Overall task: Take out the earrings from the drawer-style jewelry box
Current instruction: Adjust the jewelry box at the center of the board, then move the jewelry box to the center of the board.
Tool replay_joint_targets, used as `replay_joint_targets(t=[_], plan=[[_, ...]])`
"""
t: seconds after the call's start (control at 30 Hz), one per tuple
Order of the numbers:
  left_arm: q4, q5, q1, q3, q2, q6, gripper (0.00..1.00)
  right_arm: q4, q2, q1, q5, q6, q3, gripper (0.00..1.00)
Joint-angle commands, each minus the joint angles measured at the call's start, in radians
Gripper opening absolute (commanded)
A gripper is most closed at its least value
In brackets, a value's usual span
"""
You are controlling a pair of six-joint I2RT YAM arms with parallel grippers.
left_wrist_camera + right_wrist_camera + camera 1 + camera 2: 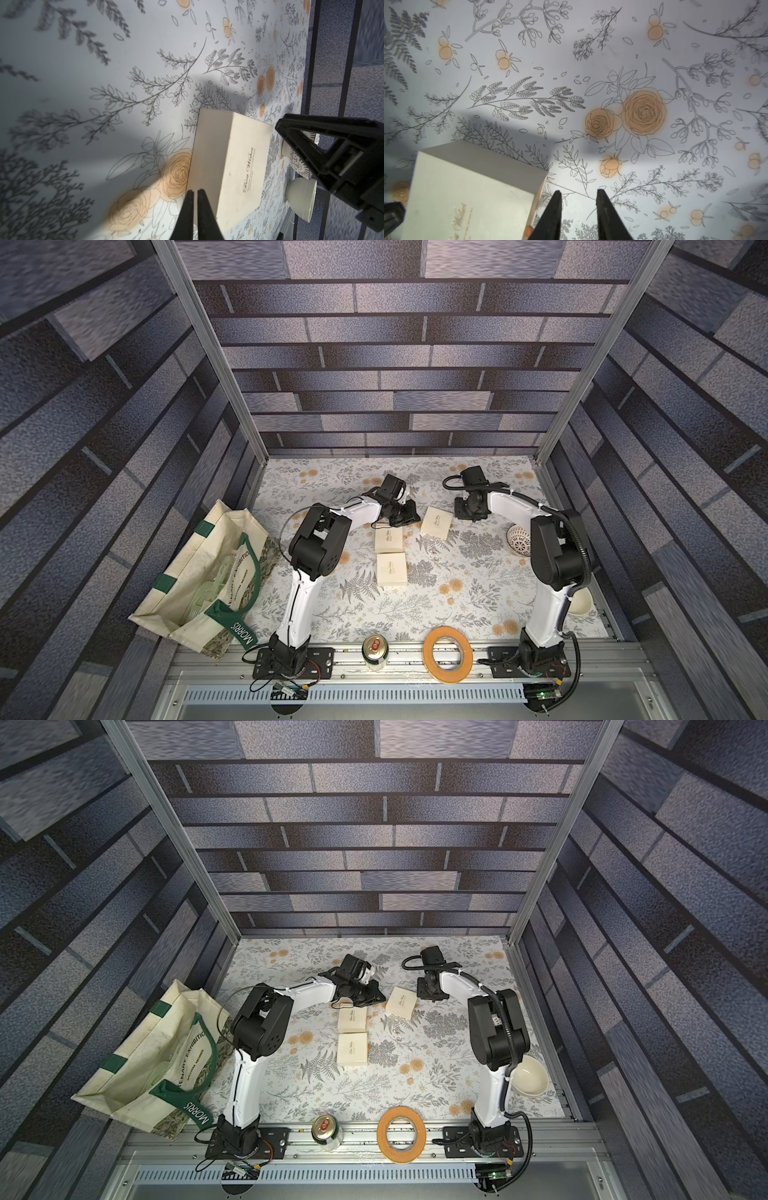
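Floral-print counter (pixel 478 593) inside a brick-wallpaper cell, three cream boxes on it, all looking shut. Earrings: can't make them out in any view, so my read is they're inside a drawer and nothing has been taken out yet.

Box in play looks like the tilted box (pixel 435 523), set apart from the other two boxes (pixel 389 540), which sit one in front of the other nearer the arm bases. It lies between the hands.
- left hand (pixel 413 516): just beside one side wall. Its wrist view has the fingertips (pixel 190 197) together with only a sliver of gap and nothing pinched, lined up on that cream side face (pixel 207 166). Can't tell if they touch it.
- right hand (pixel 463 512): on the opposite side. Its wrist view shows the fingers partly apart and empty (pixel 578 199), just off the box's corner (pixel 537 182), not around it.

Box is close to square from above. The gold script on the lid runs along the slightly longer side, but no pull tab or drawer seam is visible, so the slide direction is unknown.

Both hands are about equally near. Likely split is one to brace the sleeve and one to push or pull the drawer. Risk: the light box skates on the counter instead of opening.
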Motion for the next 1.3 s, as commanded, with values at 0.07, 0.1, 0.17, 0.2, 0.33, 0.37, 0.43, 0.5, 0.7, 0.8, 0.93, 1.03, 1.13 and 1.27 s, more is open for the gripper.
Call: replay_joint_targets(t=[0.07,0.1,0.17,0.2,0.33,0.37,0.43,0.5,0.7,0.8,0.93,1.03,1.13,1.27], plan=[[-0.032,-0.015,-0.005,0.024,-0.036,0.018,0.09,0.017,0.010,-0.004,-0.094,-0.012,-0.007,0.31],[-0.033,-0.017,-0.005,0.022,-0.039,0.017,0.09,0.020,0.011,-0.004,-0.110,-0.014,-0.005,0.31],[-0.030,-0.024,-0.005,0.014,-0.048,0.020,0.09,0.020,0.021,-0.002,-0.147,-0.018,0.006,0.31],[-0.030,-0.026,-0.005,0.011,-0.050,0.020,0.09,0.023,0.025,0.000,-0.156,-0.020,0.010,0.31],[-0.021,-0.027,-0.005,-0.003,-0.056,0.016,0.09,0.014,0.041,0.024,-0.172,-0.024,0.032,0.31],[-0.014,-0.029,-0.005,-0.010,-0.058,0.015,0.09,0.013,0.044,0.033,-0.177,-0.027,0.036,0.31],[-0.001,-0.034,-0.004,-0.025,-0.067,0.012,0.09,0.008,0.048,0.050,-0.186,-0.029,0.045,0.31],[0.003,-0.043,-0.002,-0.038,-0.080,0.013,0.09,0.008,0.052,0.069,-0.184,-0.028,0.053,0.30],[0.012,-0.078,0.015,-0.085,-0.119,0.012,0.09,0.001,0.053,0.103,-0.175,-0.013,0.071,0.30],[0.012,-0.069,0.026,-0.085,-0.116,0.011,0.09,-0.005,0.048,0.103,-0.180,-0.013,0.070,0.30],[0.013,-0.066,0.041,-0.068,-0.111,0.015,0.09,-0.012,0.053,0.107,-0.227,-0.025,0.072,0.30],[0.001,-0.056,0.049,-0.050,-0.100,0.018,0.10,-0.007,0.052,0.119,-0.228,-0.027,0.069,0.30],[-0.008,-0.049,0.049,-0.037,-0.093,0.023,0.10,-0.001,0.046,0.123,-0.231,-0.023,0.061,0.30],[-0.021,-0.063,0.051,-0.034,-0.101,0.032,0.09,0.006,0.026,0.123,-0.225,-0.018,0.043,0.30]])
